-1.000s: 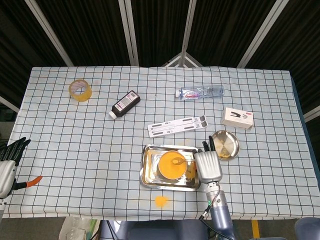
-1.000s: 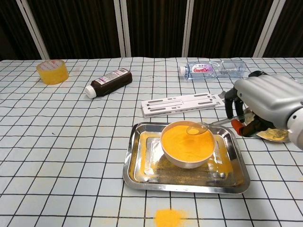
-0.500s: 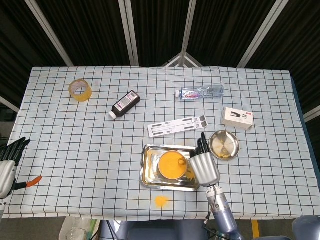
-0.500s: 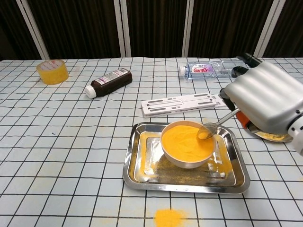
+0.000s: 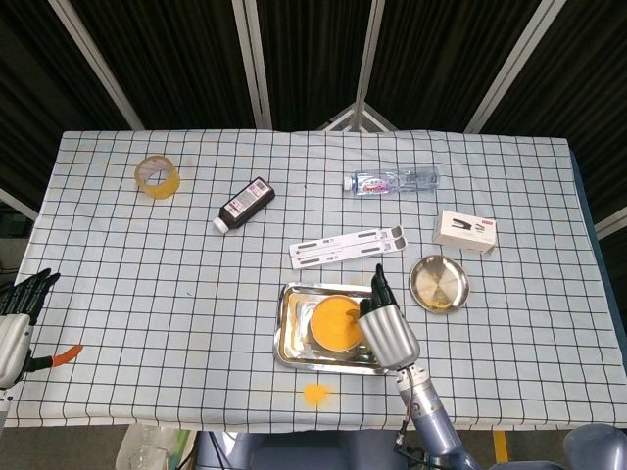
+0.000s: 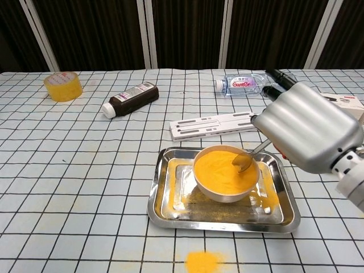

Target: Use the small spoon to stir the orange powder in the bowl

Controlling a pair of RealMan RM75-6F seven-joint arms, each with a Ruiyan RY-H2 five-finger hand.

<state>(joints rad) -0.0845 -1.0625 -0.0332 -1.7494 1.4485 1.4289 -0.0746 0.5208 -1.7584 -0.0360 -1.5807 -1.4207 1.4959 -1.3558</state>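
Observation:
A white bowl (image 6: 224,176) (image 5: 335,322) full of orange powder sits in a steel tray (image 6: 173,207) (image 5: 290,345) at the near middle of the table. My right hand (image 6: 307,134) (image 5: 389,333) holds a small metal spoon (image 6: 245,160), whose tip dips into the powder at the bowl's right side. The hand hovers just right of the bowl, over the tray's right edge. My left hand (image 5: 20,311) is at the table's left edge, far from the bowl, fingers apart and holding nothing.
Spilled orange powder (image 6: 203,262) lies in front of the tray. Behind it lie a white flat strip (image 6: 213,124), a dark bottle (image 6: 129,98), a water bottle (image 6: 250,83) and a tape roll (image 6: 63,86). A steel dish (image 5: 439,284) and a white box (image 5: 465,231) are at the right.
My right hand has turned and tipped the spoon, whose tip went from above the rim into the powder. The left hand has not moved.

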